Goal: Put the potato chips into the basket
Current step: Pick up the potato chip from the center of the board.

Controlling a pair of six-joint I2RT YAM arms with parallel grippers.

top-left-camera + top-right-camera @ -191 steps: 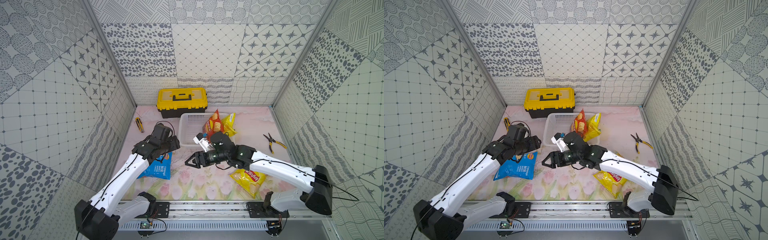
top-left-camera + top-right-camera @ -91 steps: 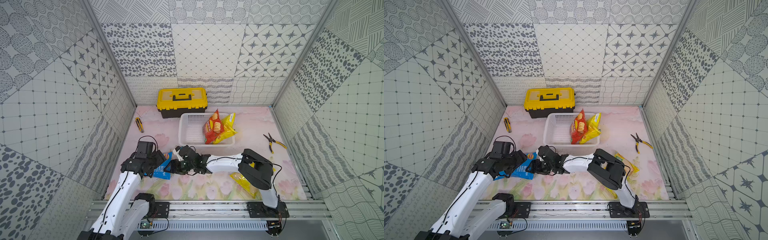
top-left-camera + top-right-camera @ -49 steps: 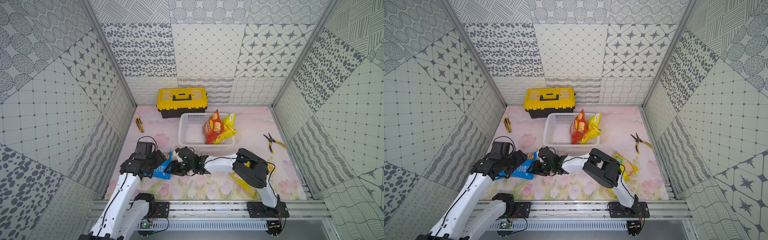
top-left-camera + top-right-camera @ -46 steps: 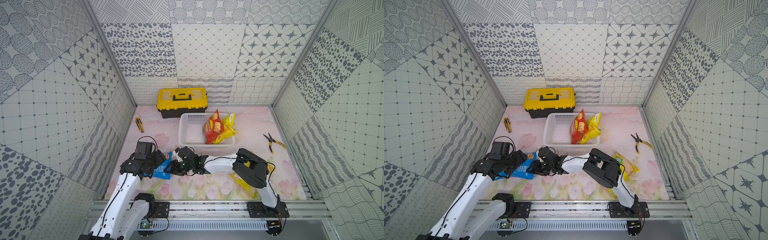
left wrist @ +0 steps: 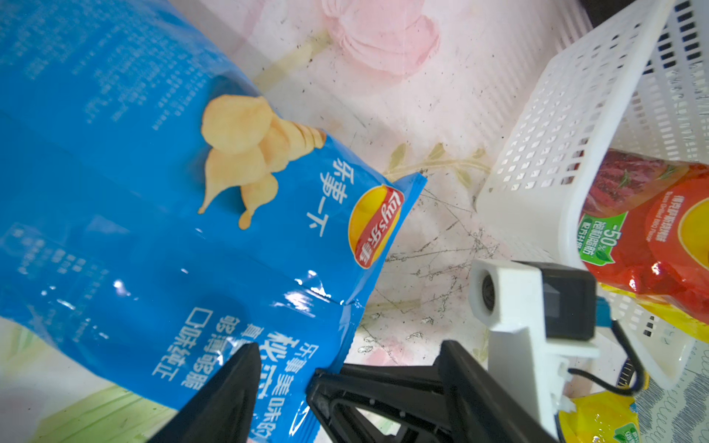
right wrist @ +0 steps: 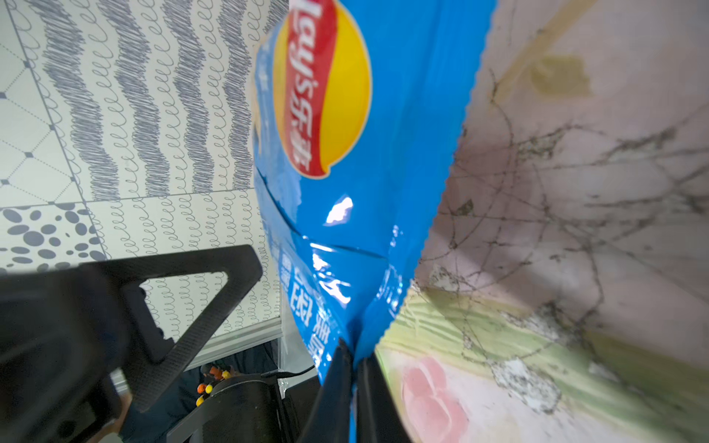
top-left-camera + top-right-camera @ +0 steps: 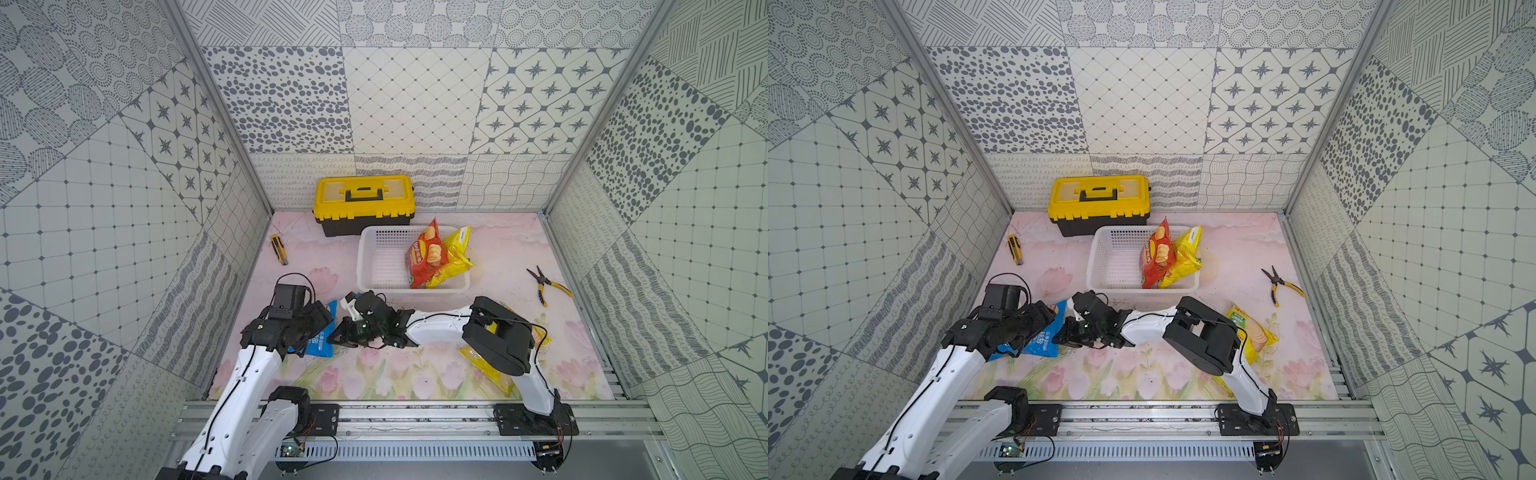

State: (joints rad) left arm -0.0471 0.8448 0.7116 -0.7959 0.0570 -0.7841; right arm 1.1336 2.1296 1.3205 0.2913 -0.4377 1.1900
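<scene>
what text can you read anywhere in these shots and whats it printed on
"Lay's 乐事": round logo on the blue bag, also seen in the right wrist view.
"乐事一下": blue bag, beside the logo.
"口味纯正": blue bag, near its edge.
"-50%": green patch on the red bag.
Fine print on the blue bag: blurred, unreadable.
Print on the yellow bag on the table: too small to read.

Blue chip bag (image 5: pixel 153 237) (red-yellow logo (image 5: pixel 375 226)), white perforated basket (image 7: pixel 362 266), yellow-black toolbox (image 7: pixel 363 201)
</scene>
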